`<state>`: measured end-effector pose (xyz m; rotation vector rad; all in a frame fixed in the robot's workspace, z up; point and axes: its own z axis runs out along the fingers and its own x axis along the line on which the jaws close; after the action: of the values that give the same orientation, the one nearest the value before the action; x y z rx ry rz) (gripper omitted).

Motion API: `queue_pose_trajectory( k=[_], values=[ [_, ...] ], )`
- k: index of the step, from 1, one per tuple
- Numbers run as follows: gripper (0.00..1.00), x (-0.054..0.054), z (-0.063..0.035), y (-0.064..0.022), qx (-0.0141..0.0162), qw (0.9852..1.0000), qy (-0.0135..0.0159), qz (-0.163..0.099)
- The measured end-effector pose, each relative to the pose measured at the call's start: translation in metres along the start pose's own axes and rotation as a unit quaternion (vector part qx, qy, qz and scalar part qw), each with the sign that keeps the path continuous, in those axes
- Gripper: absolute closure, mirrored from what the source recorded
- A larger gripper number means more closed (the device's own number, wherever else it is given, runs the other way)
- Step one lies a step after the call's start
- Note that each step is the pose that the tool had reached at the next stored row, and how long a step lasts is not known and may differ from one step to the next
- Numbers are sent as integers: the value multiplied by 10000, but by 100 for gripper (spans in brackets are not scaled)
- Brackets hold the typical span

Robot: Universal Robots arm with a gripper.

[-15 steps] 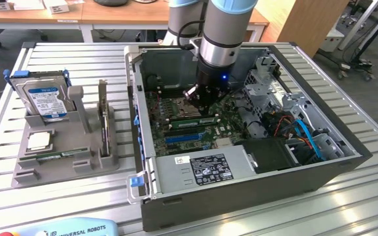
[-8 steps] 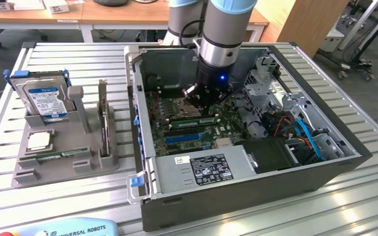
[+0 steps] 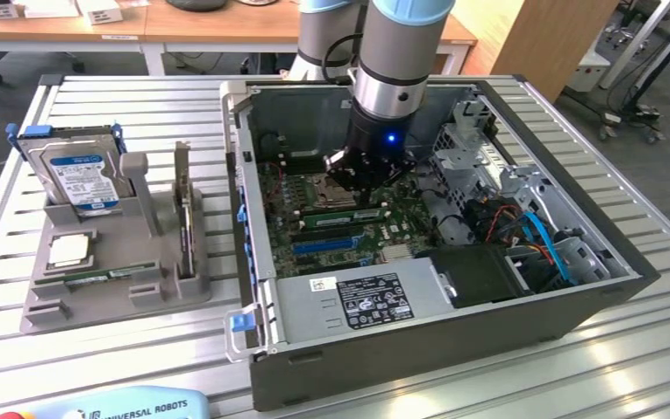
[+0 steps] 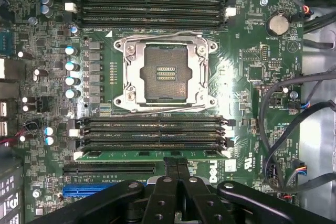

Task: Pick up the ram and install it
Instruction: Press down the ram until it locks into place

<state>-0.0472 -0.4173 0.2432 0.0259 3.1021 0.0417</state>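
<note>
Green ram (image 4: 152, 154) seated in slot; one gripper (image 4: 177, 169) closed, empty, just above.

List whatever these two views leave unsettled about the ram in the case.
- Whether the ram sits fully in its slot: wrist view, it is seen edge-on.
- The part of the motherboard under the gripper: exterior view, hidden by the gripper.
- Print on the power supply label: exterior view, too small.
</note>
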Motion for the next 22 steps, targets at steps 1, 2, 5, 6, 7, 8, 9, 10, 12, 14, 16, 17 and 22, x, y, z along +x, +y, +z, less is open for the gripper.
queue_pose_trajectory(
  k=[1, 2, 5, 6, 7, 8, 9, 10, 12, 14, 16, 17, 22],
  values=[
    [90, 0, 1, 0, -1, 10000, 0, 0],
    [90, 0, 0, 0, 0, 10000, 0, 0],
    [90, 0, 0, 0, 0, 10000, 0, 0],
    [90, 0, 0, 0, 0, 10000, 0, 0],
    [90, 0, 0, 0, 0, 10000, 0, 0],
    [90, 0, 0, 0, 0, 10000, 0, 0],
    [90, 0, 1, 0, -1, 10000, 0, 0],
    [90, 0, 0, 0, 0, 10000, 0, 0],
    [90, -1, 1, 1, 0, 10000, 2, 1],
    [90, -7, 2, 2, -1, 10000, 20, 6],
    [90, -13, 1, 3, 1, 10000, 59, 12],
    [90, -17, 1, 3, 2, 10000, 84, 14],
    [90, -20, 1, 3, 3, 9999, 123, 18]
  ],
)
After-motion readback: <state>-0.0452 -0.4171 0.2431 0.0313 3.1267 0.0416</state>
